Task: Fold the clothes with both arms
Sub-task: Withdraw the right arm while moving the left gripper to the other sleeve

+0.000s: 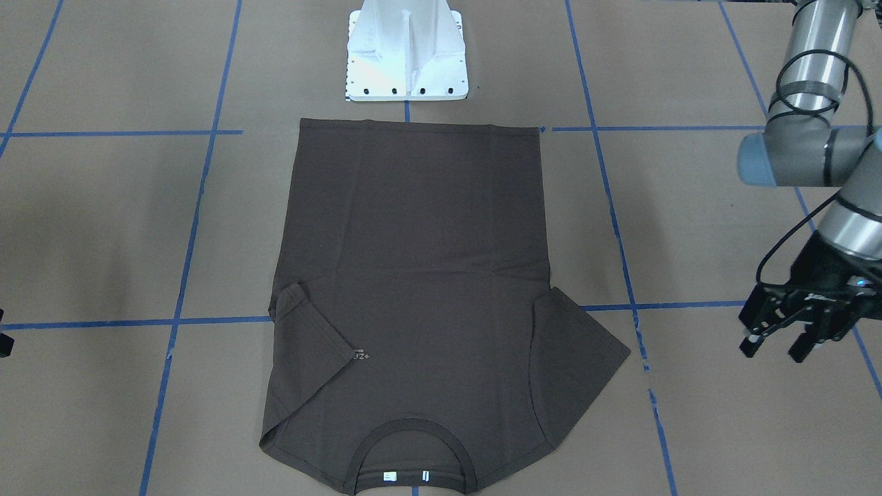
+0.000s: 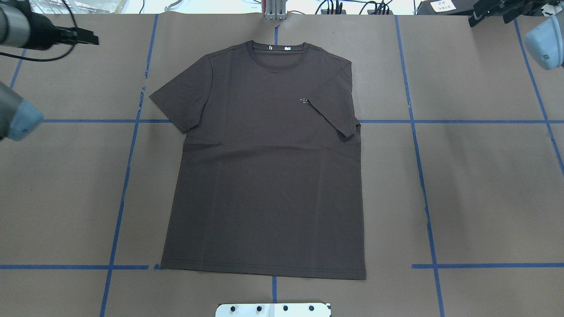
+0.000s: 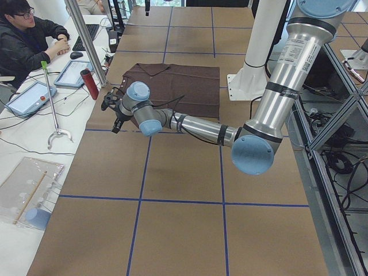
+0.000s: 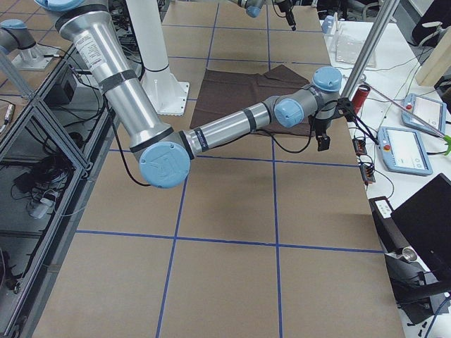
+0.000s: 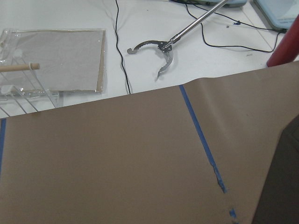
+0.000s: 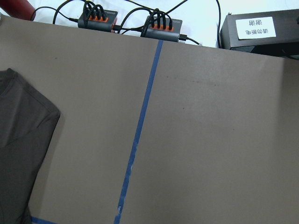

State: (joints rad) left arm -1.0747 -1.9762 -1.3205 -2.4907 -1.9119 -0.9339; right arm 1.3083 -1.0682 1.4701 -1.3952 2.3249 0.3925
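T-shirt point(image 2: 264, 176) flat, edges free — left gripper point(image 1: 774, 350) well apart

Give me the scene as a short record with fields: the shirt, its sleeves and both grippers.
garment: dark brown T-shirt, flat on the table, front up
collar: on the side away from the pedestal base
sleeve on robot's left: spread out
sleeve on robot's right: folded in over the chest
left gripper: open, empty, off the shirt
right gripper: off the shirt; open

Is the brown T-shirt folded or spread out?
Spread: the T-shirt lies flat, only one sleeve folded onto the chest.
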